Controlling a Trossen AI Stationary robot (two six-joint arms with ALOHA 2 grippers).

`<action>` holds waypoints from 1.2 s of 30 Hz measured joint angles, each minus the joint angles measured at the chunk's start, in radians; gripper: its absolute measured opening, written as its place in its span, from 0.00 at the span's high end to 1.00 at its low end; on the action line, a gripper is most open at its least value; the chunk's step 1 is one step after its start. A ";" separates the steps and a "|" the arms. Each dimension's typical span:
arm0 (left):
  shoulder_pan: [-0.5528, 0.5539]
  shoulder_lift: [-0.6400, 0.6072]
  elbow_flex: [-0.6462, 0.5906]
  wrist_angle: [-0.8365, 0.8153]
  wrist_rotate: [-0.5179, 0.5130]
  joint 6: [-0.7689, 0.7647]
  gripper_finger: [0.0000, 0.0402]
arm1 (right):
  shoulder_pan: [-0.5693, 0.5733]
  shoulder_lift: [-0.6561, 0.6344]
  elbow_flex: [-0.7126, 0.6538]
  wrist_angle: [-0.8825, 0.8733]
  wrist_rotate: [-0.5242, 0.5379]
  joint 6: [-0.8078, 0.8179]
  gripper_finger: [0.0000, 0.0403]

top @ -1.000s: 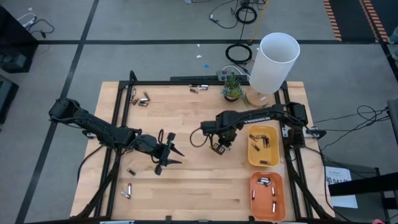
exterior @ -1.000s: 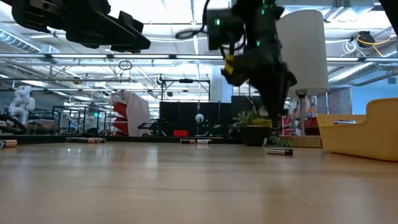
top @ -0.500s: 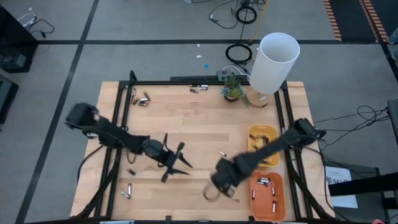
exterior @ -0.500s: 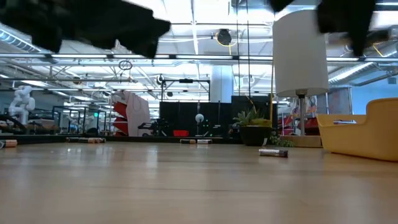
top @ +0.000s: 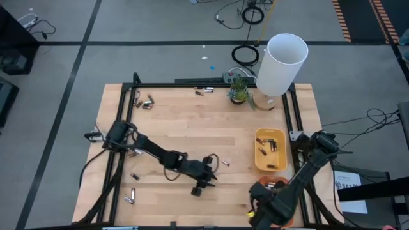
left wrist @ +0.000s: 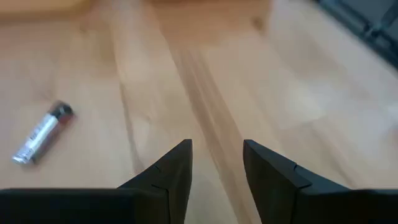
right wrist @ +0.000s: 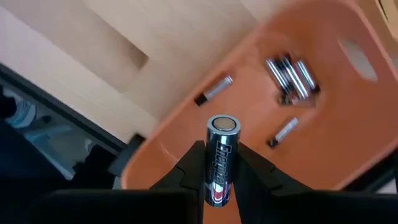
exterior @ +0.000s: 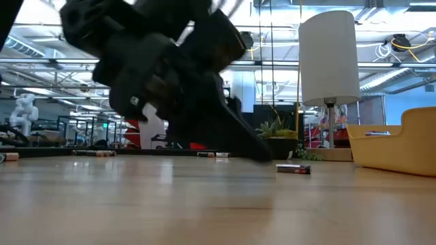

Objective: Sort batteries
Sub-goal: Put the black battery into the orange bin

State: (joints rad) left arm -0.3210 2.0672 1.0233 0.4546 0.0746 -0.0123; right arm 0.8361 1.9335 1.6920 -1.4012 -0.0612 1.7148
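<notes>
Jaws of the right gripper point(right wrist: 217, 163) pinch a dark battery point(right wrist: 221, 155) upright between them, its silvery cap poking past the tips. Beyond it lies the orange tray point(right wrist: 348, 118) with loose batteries point(right wrist: 291, 78) inside. Over on the left gripper point(left wrist: 216, 163), the jaws stand spread and empty above the table point(left wrist: 298, 93); one silvery battery point(left wrist: 42, 132) lies off to their side, well apart.

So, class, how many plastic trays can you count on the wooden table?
2. A yellow plastic tray sits by the table's right edge. An orange plastic tray sits next to it at the front right corner, partly covered from above. None seem hidden.
</notes>
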 joint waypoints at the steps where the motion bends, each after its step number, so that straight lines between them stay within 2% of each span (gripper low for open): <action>1: 0.000 0.018 0.028 -0.026 0.001 -0.010 0.62 | 0.012 0.000 0.000 -0.009 0.000 0.034 0.89; 4: 0.000 0.054 0.084 -0.096 0.003 -0.028 0.62 | 0.047 0.000 -0.001 -0.020 0.001 0.133 0.89; 8: 0.000 0.069 0.095 -0.097 0.014 -0.027 0.62 | 0.087 0.000 -0.002 -0.020 0.006 0.243 0.87; 17: 0.001 0.068 0.092 -0.098 0.023 -0.028 0.62 | 0.130 0.000 -0.003 -0.023 0.009 0.335 0.67; 22: 0.001 0.068 0.091 -0.099 0.023 -0.028 0.62 | 0.126 0.000 -0.003 -0.027 0.010 0.304 0.58; 28: 0.001 0.068 0.091 -0.102 0.031 -0.028 0.62 | 0.094 0.000 0.029 -0.083 0.026 0.209 0.57; 30: 0.002 0.068 0.091 -0.102 0.042 -0.027 0.62 | 0.083 0.000 0.061 -0.112 0.091 0.176 0.58; 32: 0.004 0.061 0.090 -0.111 0.046 -0.005 0.62 | 0.068 0.000 0.090 -0.118 0.200 0.140 0.59; 36: 0.015 -0.028 0.081 -0.247 0.028 0.011 0.62 | 0.041 0.000 0.108 -0.103 0.553 0.061 0.60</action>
State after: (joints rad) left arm -0.3065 2.0389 1.1043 0.2075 0.1026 -0.0017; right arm 0.8766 1.9335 1.8001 -1.5043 0.4918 1.7754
